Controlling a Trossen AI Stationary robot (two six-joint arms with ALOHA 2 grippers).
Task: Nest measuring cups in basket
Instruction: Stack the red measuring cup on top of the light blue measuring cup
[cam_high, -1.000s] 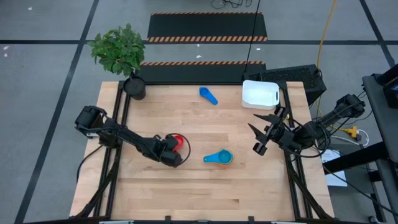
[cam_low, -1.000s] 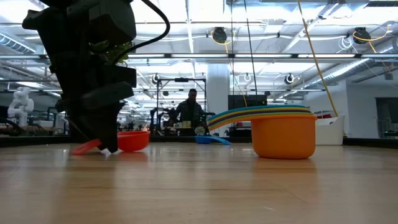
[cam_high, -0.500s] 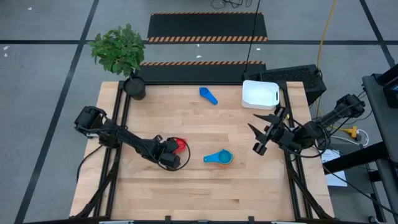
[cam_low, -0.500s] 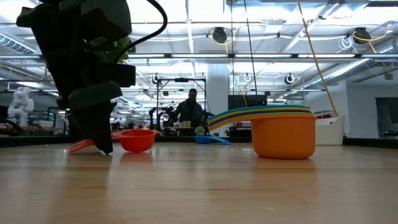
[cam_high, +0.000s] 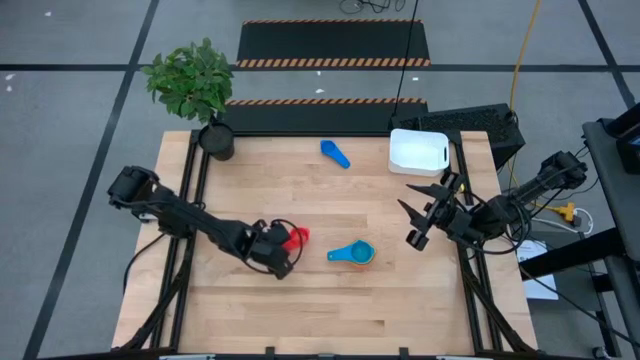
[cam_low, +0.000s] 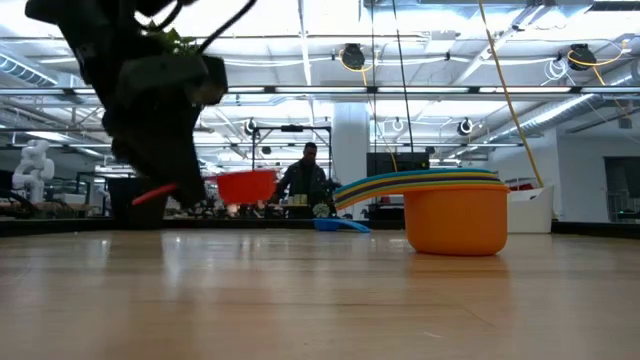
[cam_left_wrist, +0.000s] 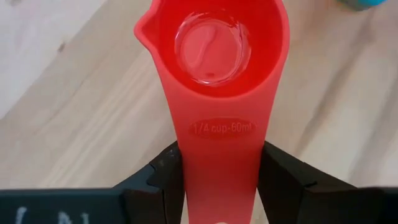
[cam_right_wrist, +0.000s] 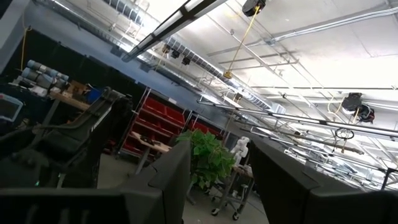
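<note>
The left end effector (cam_left_wrist: 221, 186) is clamped on the flat handle of the red cup (cam_left_wrist: 217, 68), fingers on either side, bowl pointing away from the wrist and clear of the bench (cam_high: 300, 300), as the low view shows. A second ago the cup sat on the wood; now it hangs in the air and has shifted slightly toward three o'clock. The stack of nested cups (cam_high: 351, 255), orange at the bottom, lies just toward three o'clock of it, handles running toward nine, so the left arm is the nearer. A blue cup (cam_high: 335, 153) lies alone toward twelve, and the white basket (cam_high: 418, 150) sits at the one o'clock corner. The right end effector (cam_high: 424, 207) waits near the three o'clock edge, fingers apart.
</note>
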